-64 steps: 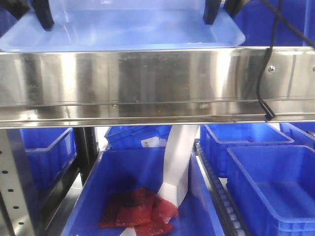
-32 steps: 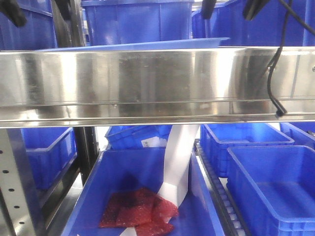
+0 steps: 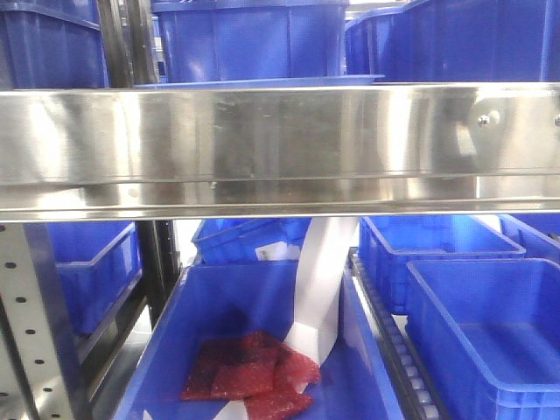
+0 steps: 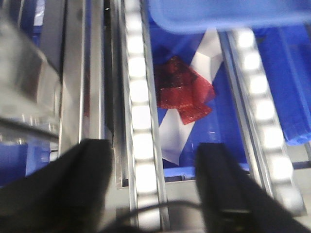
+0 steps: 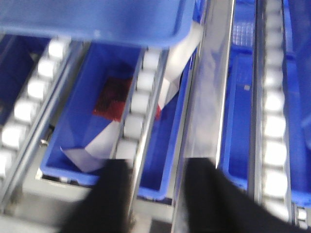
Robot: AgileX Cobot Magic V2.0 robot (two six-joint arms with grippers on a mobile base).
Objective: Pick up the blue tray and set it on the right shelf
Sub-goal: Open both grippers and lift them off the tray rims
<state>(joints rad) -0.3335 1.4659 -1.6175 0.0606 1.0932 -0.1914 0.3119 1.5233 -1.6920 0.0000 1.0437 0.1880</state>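
Two grippers show only in their own wrist views, each with dark fingers spread apart and nothing between them. Beyond the left gripper (image 4: 158, 187), at the top of its view, sits the rounded rim of the blue tray (image 4: 228, 17), well clear of the fingertips (image 4: 228, 184). Below and ahead of that gripper a deep blue storage bin (image 4: 233, 141) holds red mesh bags (image 4: 183, 90) and a strip of white paper (image 4: 175, 141), seen between two lines of white conveyor rollers (image 4: 138, 116). The right gripper (image 5: 155, 194) likewise hangs short of the tray, whose upper side fills the top of its view (image 5: 97, 22); ahead of its fingers (image 5: 104, 199) the same bin (image 5: 80, 172) shows the red bags and white paper, crossed by a roller rail (image 5: 141, 97).

From the front, the tray is only a thin pale-blue edge (image 3: 262, 81) lying flat on the right shelf, just above its broad brushed steel rail (image 3: 280, 144). Behind it stand dark blue bins (image 3: 249, 39). Under the shelf the open bin (image 3: 166, 350) contains the red bags (image 3: 249, 376) with the white strip (image 3: 319, 289) leaning into it; the neighbouring bin (image 3: 490, 332) shows nothing inside
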